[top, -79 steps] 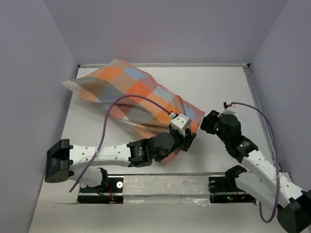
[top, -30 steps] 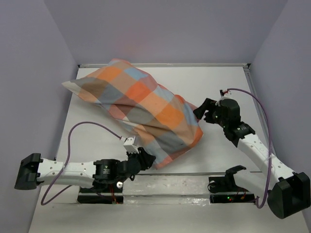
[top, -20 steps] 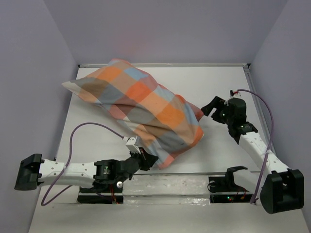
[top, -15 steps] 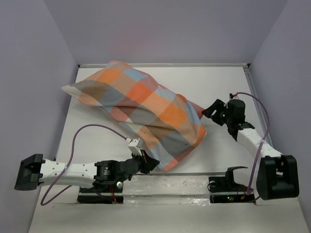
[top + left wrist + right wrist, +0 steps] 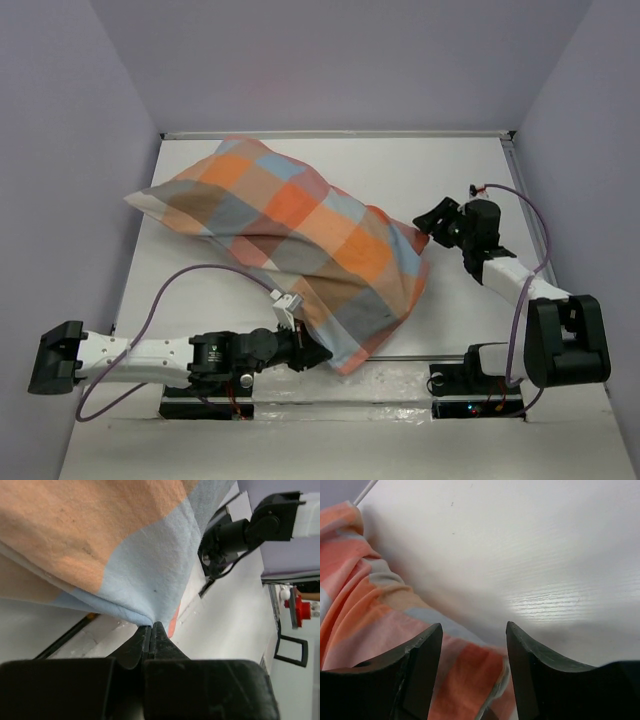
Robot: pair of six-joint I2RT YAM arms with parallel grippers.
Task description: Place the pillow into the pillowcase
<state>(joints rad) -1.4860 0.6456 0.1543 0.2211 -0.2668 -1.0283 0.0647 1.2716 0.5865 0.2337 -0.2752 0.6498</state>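
The checked orange, grey-blue and cream pillowcase [image 5: 300, 235] lies plump and slanted across the table, from far left to near right. No white pillow shows; it is hidden. My left gripper [image 5: 318, 355] is at the pillowcase's near corner. In the left wrist view the left gripper [image 5: 151, 625] is shut on a pinch of its blue fabric [image 5: 135, 565]. My right gripper [image 5: 426, 222] sits at the pillowcase's right corner. In the right wrist view the right gripper [image 5: 474, 626] is open, and an orange fold of the pillowcase [image 5: 465, 680] lies between its fingers.
A bare stretch of white tabletop [image 5: 460, 180] lies to the far right, with purple walls on three sides. A metal rail [image 5: 400, 358] and the arm mounts run along the near edge. The right arm's base [image 5: 235, 532] shows in the left wrist view.
My left gripper has shut on the pillowcase's near corner and drawn it toward the near right. My right arm has folded back, and its jaws have widened at the right corner.
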